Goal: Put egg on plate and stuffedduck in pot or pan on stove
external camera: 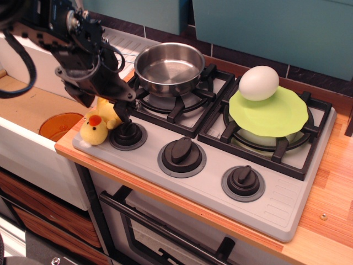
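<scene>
Gripper [105,107] down over stuffedduck [98,125], fingers spread wide either side of its body, no grip visible. Stuffedduck lies at stove's [276,207] 9 o'clock corner, touching leftmost knob [128,132]. Pan [169,67] empty on rear-left burner, 1 o'clock from duck. Egg [257,83] rests on plate [276,115], at plate's 11 o'clock rim, right burner. Orange bowl [58,125] at 9 o'clock, below surface [331,182]. No writing legible.

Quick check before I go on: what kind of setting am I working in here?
It looks like a toy play kitchen, not a real one. The light grey stove has black grates and three knobs, an oven door sits below it, and a white sink stands to the side.
</scene>
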{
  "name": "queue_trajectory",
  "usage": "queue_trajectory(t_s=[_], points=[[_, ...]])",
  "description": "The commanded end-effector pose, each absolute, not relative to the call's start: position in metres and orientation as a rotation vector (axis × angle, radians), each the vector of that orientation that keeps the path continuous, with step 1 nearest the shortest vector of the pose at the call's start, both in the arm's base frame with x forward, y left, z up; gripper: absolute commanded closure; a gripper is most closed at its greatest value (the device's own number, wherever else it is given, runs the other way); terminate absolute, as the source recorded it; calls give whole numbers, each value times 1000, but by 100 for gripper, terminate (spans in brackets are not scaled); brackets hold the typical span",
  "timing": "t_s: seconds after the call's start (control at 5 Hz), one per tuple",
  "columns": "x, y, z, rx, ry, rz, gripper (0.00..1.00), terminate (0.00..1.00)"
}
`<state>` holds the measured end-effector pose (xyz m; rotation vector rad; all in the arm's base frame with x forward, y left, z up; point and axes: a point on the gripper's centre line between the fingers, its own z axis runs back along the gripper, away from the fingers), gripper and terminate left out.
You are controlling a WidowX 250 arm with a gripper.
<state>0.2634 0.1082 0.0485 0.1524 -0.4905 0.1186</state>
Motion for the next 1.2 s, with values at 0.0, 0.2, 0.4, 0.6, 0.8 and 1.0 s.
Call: queue_trajectory(t_s=[0.0, 0.2, 0.4, 0.6, 0.8, 1.0], points=[[288, 124, 41, 166, -560, 85, 0, 0], [288, 119, 37, 169, -554, 106, 100, 0], [288, 113, 46, 180, -530, 124, 100, 0], [289, 110, 68, 213, -500, 129, 100, 0], [290, 102, 110, 254, -440, 141, 100, 0], [295, 95, 145, 287, -398, 140, 100, 0]])
